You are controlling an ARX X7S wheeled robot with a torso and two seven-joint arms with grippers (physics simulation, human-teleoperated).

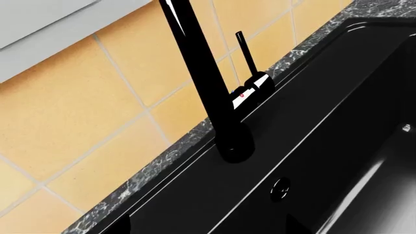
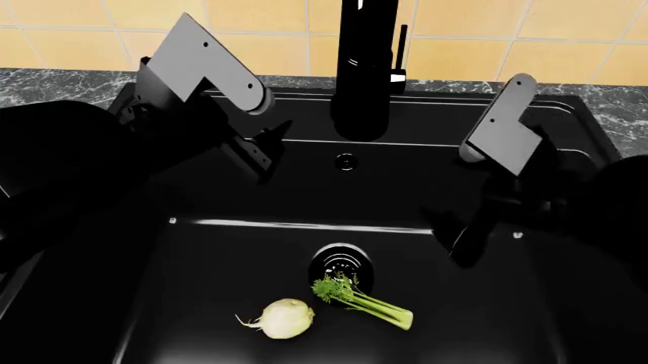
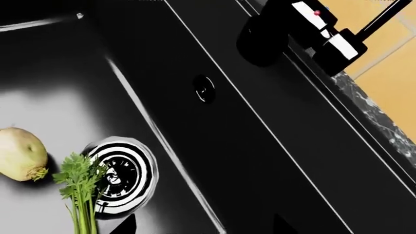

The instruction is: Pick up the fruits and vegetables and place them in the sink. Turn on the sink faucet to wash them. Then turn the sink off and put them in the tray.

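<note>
Black matte rectangular sink basin (image 2: 567, 303) is already holding both items: the small round pale yellow-white bulb with its thin root tail (image 2: 284, 318) is lying beside the light green celery stalk with a leafy top (image 2: 366, 300), whose leaves are resting against the round drain (image 2: 339, 265). So I am judging the first step done. I am seeing no water running from the tall black column faucet (image 2: 363, 68), and its thin side lever (image 1: 246, 52) is standing untouched, so washing, shutting off and moving to the tray are all remaining. Both arms are hovering over the basin; I cannot tell whether either claw is open or closed.
</note>
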